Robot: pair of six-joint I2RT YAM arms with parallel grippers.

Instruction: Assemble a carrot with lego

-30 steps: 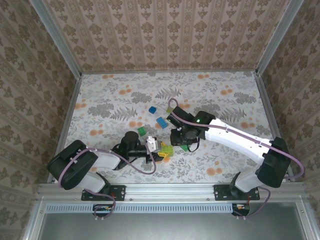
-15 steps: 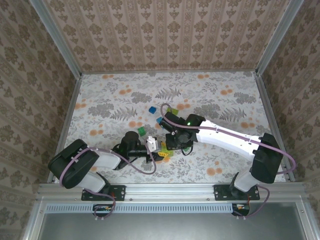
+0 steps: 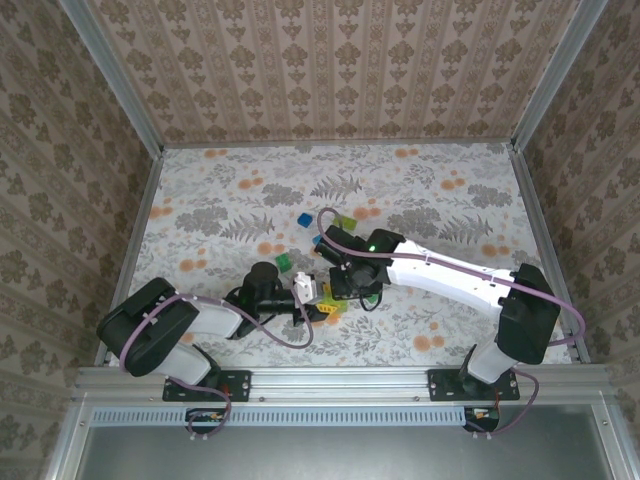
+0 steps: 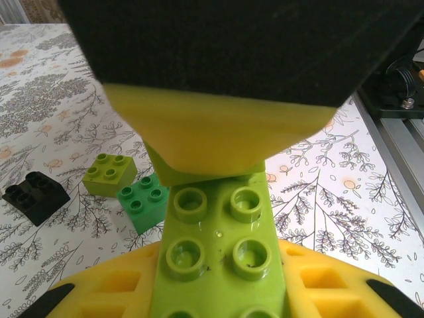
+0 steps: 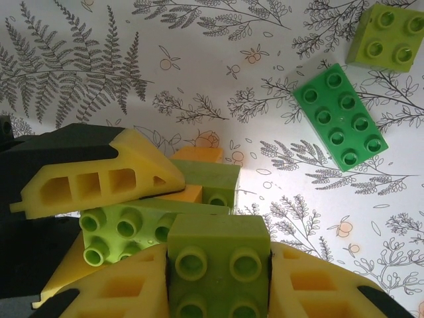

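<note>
My left gripper is shut on a long light green brick, part of a small stack with orange bricks and another green piece. My right gripper is shut on a light green 2x2 brick and holds it right against that long brick, close beside the left finger. Loose on the table lie a dark green 2x4 brick, a light green 2x2, a black brick, a small dark green brick and a blue brick.
The flowered table is fenced by metal rails and patterned walls. A light green brick and a green one lie just behind the grippers. The right arm's cable loops over that spot.
My right arm has swung left and brought its light green brick up to the stack in my left gripper. The left arm has stayed put.
</note>
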